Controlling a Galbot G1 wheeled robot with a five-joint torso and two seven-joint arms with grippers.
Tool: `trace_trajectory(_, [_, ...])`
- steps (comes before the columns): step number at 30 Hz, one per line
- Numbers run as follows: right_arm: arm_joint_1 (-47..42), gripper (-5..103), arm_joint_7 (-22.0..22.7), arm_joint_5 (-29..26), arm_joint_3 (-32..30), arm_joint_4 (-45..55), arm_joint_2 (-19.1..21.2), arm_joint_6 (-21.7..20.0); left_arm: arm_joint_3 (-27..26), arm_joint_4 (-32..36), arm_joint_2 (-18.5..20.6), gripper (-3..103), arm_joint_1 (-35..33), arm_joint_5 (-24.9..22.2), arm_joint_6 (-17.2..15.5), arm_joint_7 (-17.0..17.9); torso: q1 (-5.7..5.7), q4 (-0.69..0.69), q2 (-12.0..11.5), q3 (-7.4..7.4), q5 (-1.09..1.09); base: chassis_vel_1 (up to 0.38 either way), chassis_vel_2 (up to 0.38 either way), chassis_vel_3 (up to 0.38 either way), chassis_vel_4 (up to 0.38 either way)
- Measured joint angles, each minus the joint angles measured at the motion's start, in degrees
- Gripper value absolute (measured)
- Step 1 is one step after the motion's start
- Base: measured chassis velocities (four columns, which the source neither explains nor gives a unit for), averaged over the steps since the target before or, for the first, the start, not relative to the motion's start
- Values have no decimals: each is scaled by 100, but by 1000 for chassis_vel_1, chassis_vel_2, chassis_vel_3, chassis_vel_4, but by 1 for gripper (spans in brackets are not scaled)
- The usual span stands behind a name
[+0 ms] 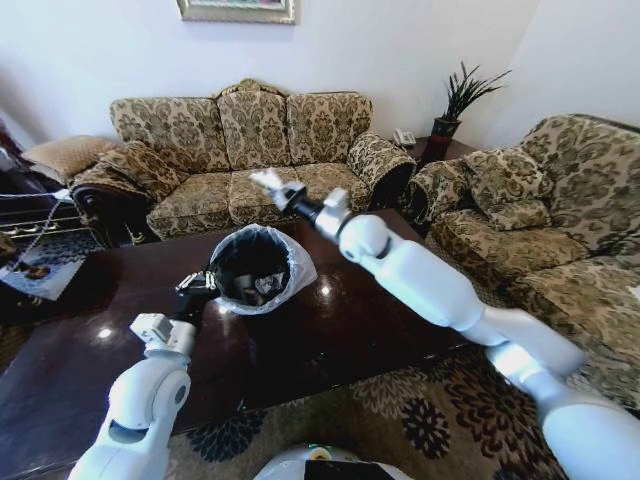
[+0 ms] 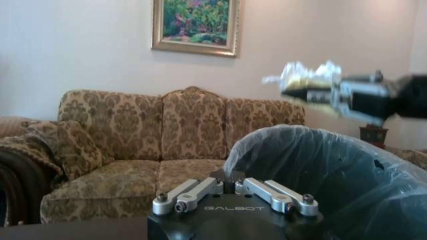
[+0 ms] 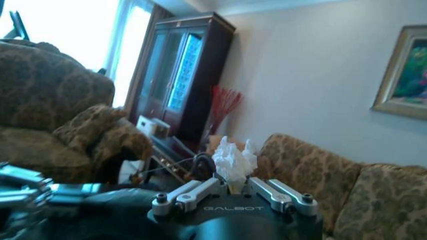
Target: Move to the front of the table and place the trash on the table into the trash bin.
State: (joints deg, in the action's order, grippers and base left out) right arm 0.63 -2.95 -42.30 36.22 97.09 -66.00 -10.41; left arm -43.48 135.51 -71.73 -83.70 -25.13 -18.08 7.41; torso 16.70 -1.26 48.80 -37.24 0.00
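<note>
The trash bin (image 1: 255, 268), black with a white bag over its rim, stands on the dark brown table (image 1: 330, 335). My left gripper (image 1: 196, 290) is shut on the bin's near-left rim; the left wrist view has the bin (image 2: 320, 175) right against that gripper (image 2: 231, 181). My right gripper (image 1: 270, 183) moves quickly toward the bin from beyond its far rim, shut on a crumpled white tissue (image 3: 233, 159). The left wrist view catches that tissue (image 2: 303, 75) higher than the bin. Some trash (image 1: 266, 286) lies inside the bin.
A patterned three-seat sofa (image 1: 240, 150) runs along the table's far side, and a second sofa (image 1: 550, 210) stands to the right. A potted plant (image 1: 455, 105) fills the corner. A patterned rug (image 1: 420, 420) lies under the table's near edge.
</note>
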Motion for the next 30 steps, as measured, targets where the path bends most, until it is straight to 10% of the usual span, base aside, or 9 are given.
trace_trajectory(9, [-36, 3, 173, -407, 439, 563, 100, -849, 5, -29, -24, 3, 35, -15, -18, 11, 0, 1, 0, 0, 0, 0, 0, 0, 0])
trace_trajectory(30, [73, 79, 263, -435, 624, 555, -27, -954, -16, 30, -34, 3, 61, -27, -28, -12, 0, 0, 0, 0, 0, 0, 0, 0, 0])
